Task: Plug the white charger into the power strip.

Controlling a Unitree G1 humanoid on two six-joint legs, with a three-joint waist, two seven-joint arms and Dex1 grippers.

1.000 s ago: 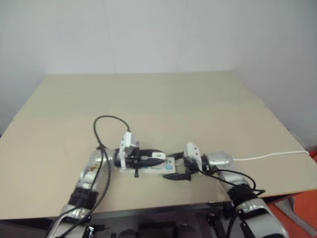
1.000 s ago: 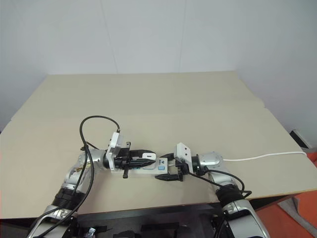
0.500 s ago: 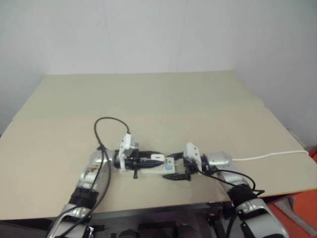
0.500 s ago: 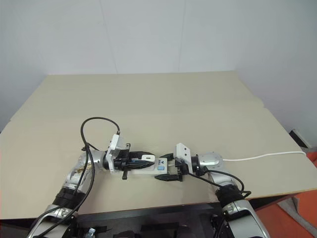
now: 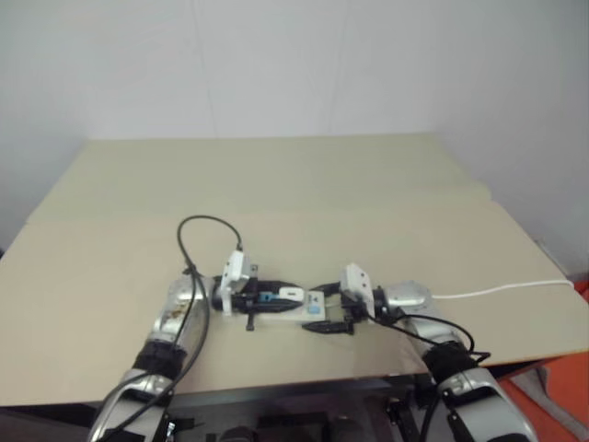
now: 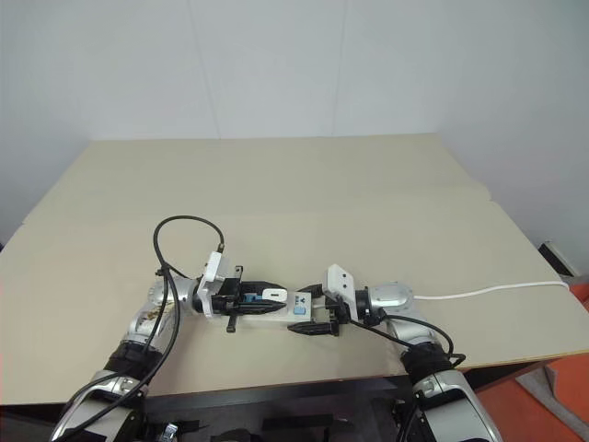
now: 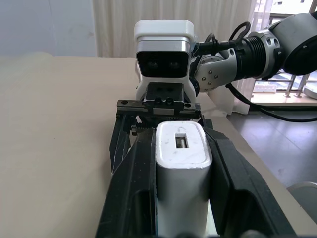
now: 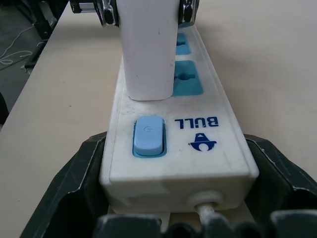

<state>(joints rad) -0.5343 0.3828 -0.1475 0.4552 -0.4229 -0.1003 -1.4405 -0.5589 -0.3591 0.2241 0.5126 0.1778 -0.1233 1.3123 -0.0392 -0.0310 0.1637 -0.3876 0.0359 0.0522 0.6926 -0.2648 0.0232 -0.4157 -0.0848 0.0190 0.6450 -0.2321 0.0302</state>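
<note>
A pale wall stands behind a broad tan table point(image 6: 304, 184), bare across its far half; all my work sits at the near edge. There the power strip point(image 6: 281, 314) lies flat with its long axis running across me, left to right, its white cord point(image 6: 488, 292) trailing off toward my right over the table's edge.

My right gripper point(image 8: 178, 198) is clamped on the strip's switch end, one black finger on each long side, holding the bar against the table. In my right wrist view the blue switch and the maker's mark sit nearest, and the row of blue socket faces runs away from that claw.

My left gripper point(image 7: 181, 163) comes in level from the opposite end, pointing toward my right, its two fingers closed on the white charger point(image 7: 182, 163), which they pinch by its flanks. The charger stands upright on the strip's top face, over the socket just past the switch, its lower edge down at the strip's surface. I cannot tell whether its pins are fully home.

So what remains is straight down: the charger lies directly above the socket, square to the strip's length, and I judge a firm push by my left arm while the right keeps the strip pinned would finish seating it.
</note>
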